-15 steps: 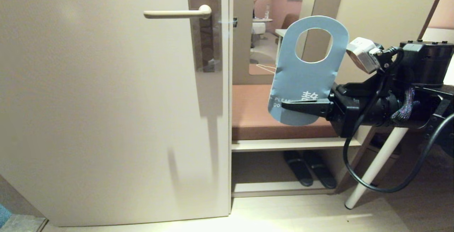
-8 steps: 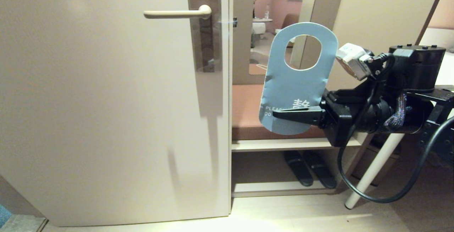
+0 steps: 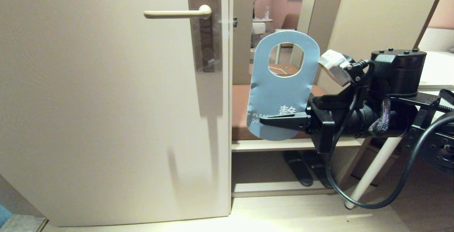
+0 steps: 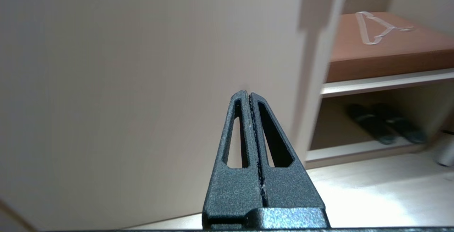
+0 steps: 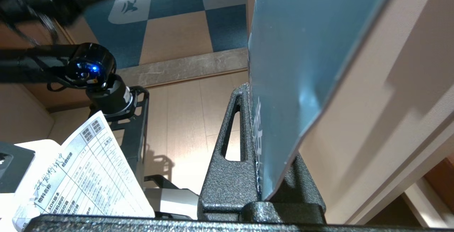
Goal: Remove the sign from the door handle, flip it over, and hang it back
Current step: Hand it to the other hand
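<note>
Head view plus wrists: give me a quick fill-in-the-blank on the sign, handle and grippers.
1. The sign is clamped in the ____ gripper.
2. The sign's side facing the head camera is ____.
3. The door handle has ____ hanging on it.
4. The left gripper is shut and holds ____.

Missing words: right; blue; nothing; nothing
</note>
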You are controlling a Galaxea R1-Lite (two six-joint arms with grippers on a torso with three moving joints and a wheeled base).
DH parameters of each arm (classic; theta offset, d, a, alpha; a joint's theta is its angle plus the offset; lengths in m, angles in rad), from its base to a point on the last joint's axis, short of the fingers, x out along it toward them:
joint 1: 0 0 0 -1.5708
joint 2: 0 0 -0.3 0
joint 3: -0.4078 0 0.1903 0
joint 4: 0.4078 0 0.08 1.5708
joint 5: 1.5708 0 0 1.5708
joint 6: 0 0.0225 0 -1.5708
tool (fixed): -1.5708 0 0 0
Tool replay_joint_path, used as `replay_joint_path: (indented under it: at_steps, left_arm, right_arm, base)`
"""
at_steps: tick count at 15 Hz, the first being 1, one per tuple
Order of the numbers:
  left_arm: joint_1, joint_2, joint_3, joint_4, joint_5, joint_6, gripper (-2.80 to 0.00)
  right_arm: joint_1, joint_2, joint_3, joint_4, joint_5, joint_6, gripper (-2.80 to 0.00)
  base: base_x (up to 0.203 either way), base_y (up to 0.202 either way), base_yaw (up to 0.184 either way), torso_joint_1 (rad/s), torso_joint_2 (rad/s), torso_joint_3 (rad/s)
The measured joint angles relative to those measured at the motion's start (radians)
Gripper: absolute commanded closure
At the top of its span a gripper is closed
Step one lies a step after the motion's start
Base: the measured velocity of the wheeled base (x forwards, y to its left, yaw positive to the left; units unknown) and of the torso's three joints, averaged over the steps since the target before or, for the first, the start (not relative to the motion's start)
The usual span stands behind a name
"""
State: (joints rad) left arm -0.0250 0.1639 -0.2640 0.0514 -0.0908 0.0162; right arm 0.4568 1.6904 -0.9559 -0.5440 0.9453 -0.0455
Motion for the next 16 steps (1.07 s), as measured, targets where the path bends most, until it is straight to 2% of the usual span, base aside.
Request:
replay_joint_path:
  at_steps: [2,5,7,8,12,16]
  left_arm:
    - [-0.069,0.117,-0.117,0.001,-0.008,-0.024,0.0]
    - [-0.219,0.293,-0.271,0.0,-0.017,-0.072,0.0]
    - [-0.314,0.398,-0.328,-0.011,-0.05,-0.116,0.0]
    - [-0.345,0.447,-0.343,-0.034,-0.086,-0.146,0.0]
    - [-0.378,0.621,-0.361,-0.211,-0.257,-0.259,0.0]
    - [-0.381,0.789,-0.365,-0.356,-0.405,-0.285,0.0]
  right_arm:
    - [0.001,0.008,-0.011,0.0,0.001,0.001,0.0]
    - [0.001,0.021,-0.038,0.0,0.003,0.003,0.0]
    - [0.001,0.028,-0.053,0.0,0.005,0.003,0.0]
    - [0.001,0.031,-0.058,0.001,0.006,0.004,0.0]
    - [0.0,0.034,-0.067,0.001,0.039,0.005,0.0]
    - [0.0,0.034,-0.074,0.001,0.075,0.007,0.0]
  base:
    - [0.0,0.0,0.0,0.0,0.0,0.0]
    - [0.0,0.0,0.0,0.0,0.0,0.0]
    - [0.0,0.0,0.0,0.0,0.0,0.0]
    - [0.0,0.0,0.0,0.0,0.0,0.0]
    - [0.0,0.0,0.0,0.0,0.0,0.0]
    - [0.0,0.0,0.0,0.0,0.0,0.0]
